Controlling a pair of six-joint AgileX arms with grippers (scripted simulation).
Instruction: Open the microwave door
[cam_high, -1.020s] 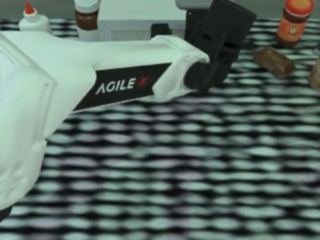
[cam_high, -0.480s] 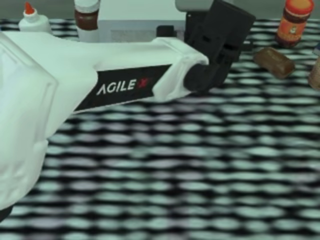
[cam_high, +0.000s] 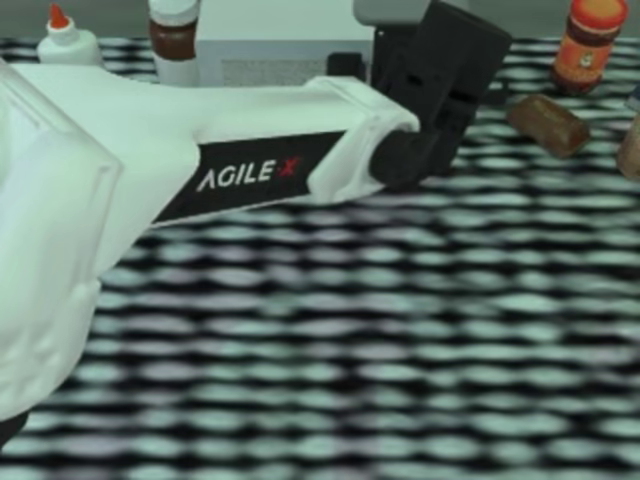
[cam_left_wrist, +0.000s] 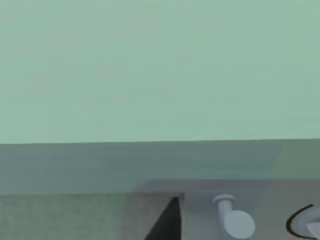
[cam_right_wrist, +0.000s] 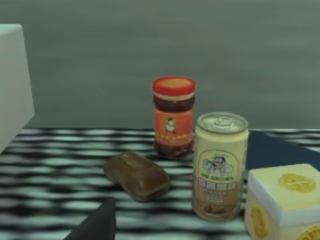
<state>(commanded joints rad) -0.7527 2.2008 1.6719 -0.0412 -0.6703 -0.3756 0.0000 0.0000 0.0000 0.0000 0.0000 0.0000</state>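
The small white boxy microwave is seen at the far edge of the striped worktop, left of centre. The left gripper is held against its front, by the flat white mesh-windowed microwave door; whether its fingers are apart cannot be told. A round knob is seen beside it. The right arm is parked near a red-lidded jar.
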